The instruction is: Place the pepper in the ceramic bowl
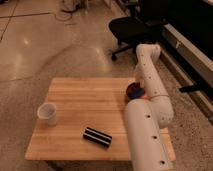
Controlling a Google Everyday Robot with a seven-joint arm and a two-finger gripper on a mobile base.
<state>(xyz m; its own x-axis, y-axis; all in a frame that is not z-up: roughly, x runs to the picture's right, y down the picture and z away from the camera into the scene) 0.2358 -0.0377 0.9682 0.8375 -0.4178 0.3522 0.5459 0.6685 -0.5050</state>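
1. The white arm (150,95) bends over the right side of the wooden counter (85,100); its hand sits somewhere near the ceramic bowl (133,90), hidden behind the arm's own links, so it cannot be told whether the hand is carrying anything.
2. The ceramic bowl rests near the counter's right edge, only its orange-brown rim and a blue patch peeking out beside the arm.
3. The pepper is not visible anywhere on the bare wood; it may be in the hidden hand or already in the bowl, and the view does not settle which; its long axis and the way its tapered end points cannot be read.
4. Risks, as a judgement: the bowl stands close to the edge, so a nudge from the arm could push it off; a release made off-centre could drop the pepper on the rim and let it roll onto the counter or the floor (40,45).
5. The white cup (47,113) and the black striped block (97,137) lie well apart from the bowl.
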